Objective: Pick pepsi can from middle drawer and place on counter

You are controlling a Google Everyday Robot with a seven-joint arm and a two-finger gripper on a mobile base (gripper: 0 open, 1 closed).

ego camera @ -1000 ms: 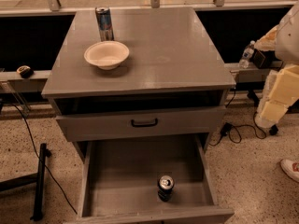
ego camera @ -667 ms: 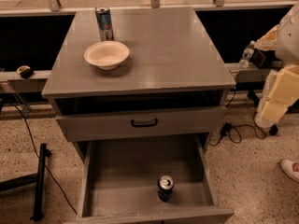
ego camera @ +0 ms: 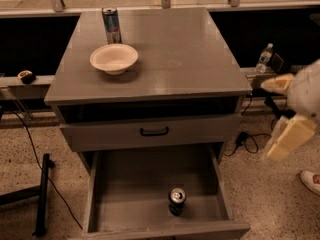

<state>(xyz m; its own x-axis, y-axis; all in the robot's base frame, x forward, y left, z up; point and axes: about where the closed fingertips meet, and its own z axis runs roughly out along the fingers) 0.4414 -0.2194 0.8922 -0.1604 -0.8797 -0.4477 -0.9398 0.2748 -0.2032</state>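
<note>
1. Far left: a small dark round object (ego camera: 25, 76) sits on the low ledge beside the cabinet. I can't tell what it is.
2. On the floor at left is a black stand (ego camera: 43, 194), with a thin black cable (ego camera: 30, 139) running past it over the speckled floor.
3. Counter (ego camera: 170, 54), back left: a tall slim can (ego camera: 111, 25) stands upright near the rear edge.
4. Just in front of that can is a white bowl (ego camera: 114, 58), upright. The two are close, but I can't tell if they touch.
5. Under the counter is a closed drawer front (ego camera: 100, 134) with a curved black handle (ego camera: 154, 131).
6. Below that, the middle drawer (ego camera: 135, 184) is pulled out towards the camera, grey floor in view.
7. The pepsi can (ego camera: 177, 201) stands upright in the middle drawer, right of centre and near the front wall. Its silver top and tab face up, and nothing is touching it.
8. Right of the cabinet: a water bottle (ego camera: 263, 58) stands on the ledge, and black cables (ego camera: 245, 139) lie on the floor below.
9. My gripper (ego camera: 268, 119) is at the right edge, beside the cabinet at about drawer-front height. It's well apart from the pepsi can and outside the drawer.
10. My jaws are spread wide, one cream finger (ego camera: 277, 82) above the other, with nothing held.
11. Bottom right corner: part of a white shoe (ego camera: 312, 181) on the floor.
</note>
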